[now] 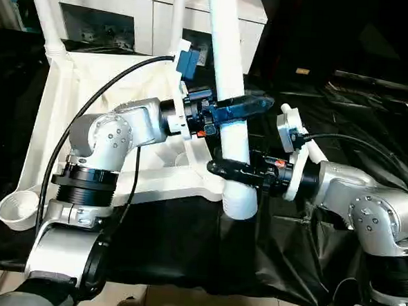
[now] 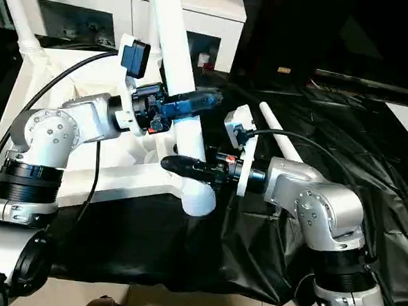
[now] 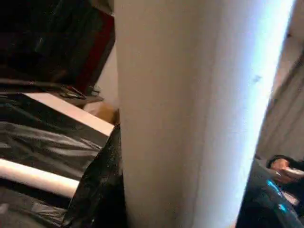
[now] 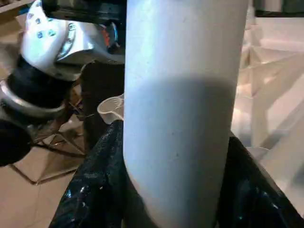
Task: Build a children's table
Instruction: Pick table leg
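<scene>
- Silver forearms reach in from both sides, and each gripper is clamped on the same white tube leg [image 1: 230, 71], which stands nearly upright between them.
- Higher on the leg, the left gripper [image 1: 243, 107] has its black fingers wrapped round the tube; the left wrist view shows the leg pressed close between its jaws.
- Below it, the right gripper [image 1: 232, 171] grips the same leg near its lower end, jaws closed against the tube.
- Just beneath the right gripper's jaws, the leg's foot hangs in the air near a corner of the children's table [image 1: 68, 110], which lies upside down with its ribbed underside up.
- Behind the left gripper, two more legs [image 1: 43, 11] stand upright from the far corners of the table; an empty corner socket [image 1: 15, 207] shows well to the outer side of the left arm.
- Beyond the right gripper, a loose leg [image 2: 282, 138] lies flat on the black cloth [image 2: 369, 177] covering the work table.
- Farther back stands a white cabinet [image 2: 95, 7] with glass doors, and pale floor tiles [image 2: 181, 304] show under the cloth's near edge.
</scene>
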Controlling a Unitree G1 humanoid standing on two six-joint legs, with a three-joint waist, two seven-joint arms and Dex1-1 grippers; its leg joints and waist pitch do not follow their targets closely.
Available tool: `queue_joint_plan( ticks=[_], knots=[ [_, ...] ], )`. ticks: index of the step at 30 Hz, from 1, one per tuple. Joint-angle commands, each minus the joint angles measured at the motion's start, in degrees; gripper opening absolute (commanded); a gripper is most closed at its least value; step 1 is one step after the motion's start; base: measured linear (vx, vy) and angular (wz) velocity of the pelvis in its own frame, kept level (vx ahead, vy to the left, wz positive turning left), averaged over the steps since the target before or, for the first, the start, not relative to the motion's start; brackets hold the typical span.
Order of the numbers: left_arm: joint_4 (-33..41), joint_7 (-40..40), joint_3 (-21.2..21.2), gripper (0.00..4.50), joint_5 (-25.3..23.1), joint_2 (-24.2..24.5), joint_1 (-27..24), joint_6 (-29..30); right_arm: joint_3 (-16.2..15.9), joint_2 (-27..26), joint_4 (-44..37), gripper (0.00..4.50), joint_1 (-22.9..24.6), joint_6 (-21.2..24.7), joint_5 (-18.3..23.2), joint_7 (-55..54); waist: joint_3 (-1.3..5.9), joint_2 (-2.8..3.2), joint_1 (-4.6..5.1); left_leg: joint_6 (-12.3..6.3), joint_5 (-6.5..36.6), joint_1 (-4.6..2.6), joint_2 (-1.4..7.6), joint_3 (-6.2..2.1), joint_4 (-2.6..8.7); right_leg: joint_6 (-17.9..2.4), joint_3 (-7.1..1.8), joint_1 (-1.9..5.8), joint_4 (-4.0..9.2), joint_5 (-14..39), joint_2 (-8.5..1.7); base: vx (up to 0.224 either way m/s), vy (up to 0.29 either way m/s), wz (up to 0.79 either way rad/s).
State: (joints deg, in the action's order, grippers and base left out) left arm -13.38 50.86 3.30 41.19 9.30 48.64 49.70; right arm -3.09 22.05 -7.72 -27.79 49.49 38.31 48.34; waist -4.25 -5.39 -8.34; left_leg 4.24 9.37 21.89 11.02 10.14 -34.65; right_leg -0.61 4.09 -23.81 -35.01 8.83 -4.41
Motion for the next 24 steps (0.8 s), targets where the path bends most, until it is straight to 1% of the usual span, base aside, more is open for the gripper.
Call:
queue_joint_plan(
  ticks=[1,2,3,5,6,9,11,12,14,17,18,19,20,21,22,23,24],
  knots=[
    [-0.98,-5.79,-0.04,1.84,-3.53,-1.21,2.60,-3.09,0.07,0.37,1.61,1.86,0.16,0.24,-2.53,-2.95,4.85,0.32,0.05,2.42,10.91,-0.99,1.88,-0.62,4.04,-6.13,-2.37,3.23,4.11,17.29,-3.91,0.000,0.000,0.00],
    [-1.87,-8.63,0.24,1.84,-5.16,-1.59,3.02,-4.23,0.18,0.18,1.75,1.86,0.12,0.13,-2.54,-3.20,4.87,0.29,0.04,2.36,10.59,-0.96,1.93,-0.64,4.06,-6.24,-2.38,3.25,4.07,16.88,-3.92,0.000,0.000,0.00],
    [-3.20,-11.15,1.27,1.84,-6.18,-2.04,3.74,-5.76,0.28,-0.05,1.93,1.86,0.06,0.02,-2.46,-3.39,4.87,0.17,0.01,2.28,10.49,-0.88,1.81,-0.61,3.99,-5.87,-2.34,3.29,4.13,16.92,-3.88,0.000,0.000,0.00],
    [-4.10,-11.65,2.03,1.84,-6.03,-2.05,4.28,-6.12,0.35,-0.15,2.11,1.85,0.01,-0.06,-2.49,-3.53,4.87,0.02,0.00,2.24,10.04,-0.75,1.71,-0.61,3.95,-5.44,-2.36,3.36,4.12,17.22,-3.90,0.000,0.000,0.00],
    [-4.74,-11.47,2.49,1.84,-5.63,-1.72,4.72,-5.86,0.37,-0.17,2.24,1.85,0.00,-0.13,-2.52,-3.58,4.85,0.08,-0.04,2.06,9.91,-0.79,1.69,-0.59,3.94,-5.36,-2.35,3.34,4.16,17.54,-3.94,0.000,0.000,0.00],
    [-7.22,-11.92,4.36,1.84,-4.75,-0.79,6.31,-5.65,0.43,-0.16,2.58,1.85,-0.11,-0.35,-2.49,-3.65,4.94,0.21,0.10,1.81,9.30,-0.76,1.69,-0.64,3.91,-5.89,-2.30,3.37,3.95,16.00,-3.81,0.000,0.000,0.00],
    [-7.66,-11.67,4.51,1.84,-4.74,-0.49,6.60,-5.70,0.46,-0.13,2.63,1.85,-0.11,-0.42,-2.47,-3.68,4.89,0.23,0.14,1.75,9.40,-0.83,1.71,-0.64,3.93,-6.47,-2.28,3.36,3.89,15.49,-3.81,0.000,0.000,0.00],
    [-8.12,-10.59,4.64,1.84,-4.59,0.08,7.05,-5.18,0.53,-0.09,2.72,1.85,-0.11,-0.50,-2.45,-3.76,4.89,0.36,0.10,1.69,9.60,-0.89,1.75,-0.62,3.91,-6.80,-2.31,3.33,3.85,15.24,-3.83,0.000,0.000,0.00],
    [-8.17,-10.32,4.67,1.80,-4.49,0.18,7.13,-4.98,0.54,-0.08,2.73,1.85,-0.10,-0.51,-2.44,-3.78,4.90,0.34,0.09,1.69,9.72,-0.90,1.78,-0.61,3.93,-7.30,-2.30,3.37,3.82,14.68,-3.83,0.000,0.000,0.00],
    [-8.31,-7.89,4.39,1.80,-2.97,0.94,8.25,-3.06,0.66,-0.13,2.78,1.85,-0.04,-0.65,-2.80,-3.95,4.91,0.40,0.04,1.74,9.86,-1.02,1.80,-0.58,3.92,-7.79,-2.32,3.35,3.74,14.16,-3.83,0.000,0.000,0.00],
    [-8.56,-7.98,5.02,2.35,-1.99,0.84,8.85,-2.22,0.64,-0.14,2.76,1.85,-0.01,-0.72,-2.95,-4.04,4.95,0.46,0.02,1.82,9.82,-1.01,1.77,-0.57,3.91,-7.91,-2.33,3.38,3.68,14.08,-3.86,0.000,0.000,0.00],
    [-8.67,-8.20,5.20,2.35,-1.84,0.78,8.98,-2.16,0.62,-0.13,2.75,1.85,0.00,-0.73,-2.97,-4.07,4.86,0.56,0.00,1.96,10.30,-1.02,1.79,-0.60,3.97,-7.82,-2.31,3.33,3.80,14.60,-3.83,0.000,0.000,0.00],
    [-8.81,-8.63,5.28,2.48,-2.10,0.72,9.25,-2.82,0.58,-0.10,2.75,1.85,0.05,-0.80,-3.03,-4.12,4.86,0.51,0.01,2.05,10.46,-1.00,1.80,-0.61,3.96,-7.81,-2.32,3.39,3.82,14.72,-3.90,0.000,0.000,0.00],
    [-8.85,-8.81,5.17,2.51,-2.45,0.73,9.36,-3.38,0.57,-0.10,2.77,1.85,0.07,-0.84,-3.07,-4.14,4.80,0.61,0.03,2.23,10.89,-0.94,1.81,-0.71,4.03,-7.68,-2.26,3.50,3.90,15.11,-3.87,0.000,0.000,0.00],
    [-9.22,-9.62,4.81,2.58,-3.66,0.75,9.73,-5.35,0.50,-0.08,2.86,1.85,0.11,-0.98,-3.14,-4.18,4.81,0.56,0.12,2.28,11.33,-0.98,1.80,-0.78,4.10,-7.09,-2.24,3.49,4.04,15.63,-3.85,0.000,0.000,0.00],
    [-9.28,-9.72,4.78,2.58,-3.79,0.74,9.77,-5.59,0.49,-0.08,2.87,1.85,0.11,-0.99,-3.15,-4.18,4.78,0.53,0.15,2.30,11.60,-0.94,1.79,-0.80,4.14,-6.61,-2.24,3.50,4.15,16.22,-3.85,0.000,0.000,0.00],
    [-10.30,-10.97,4.78,2.82,-5.13,0.66,10.34,-8.51,0.29,-0.03,3.00,1.85,0.14,-1.21,-3.38,-4.22,4.74,0.47,0.14,2.39,11.92,-1.01,1.80,-0.79,4.14,-6.16,-2.24,3.43,4.29,17.10,-3.94,0.000,0.000,0.00]
  ],
)
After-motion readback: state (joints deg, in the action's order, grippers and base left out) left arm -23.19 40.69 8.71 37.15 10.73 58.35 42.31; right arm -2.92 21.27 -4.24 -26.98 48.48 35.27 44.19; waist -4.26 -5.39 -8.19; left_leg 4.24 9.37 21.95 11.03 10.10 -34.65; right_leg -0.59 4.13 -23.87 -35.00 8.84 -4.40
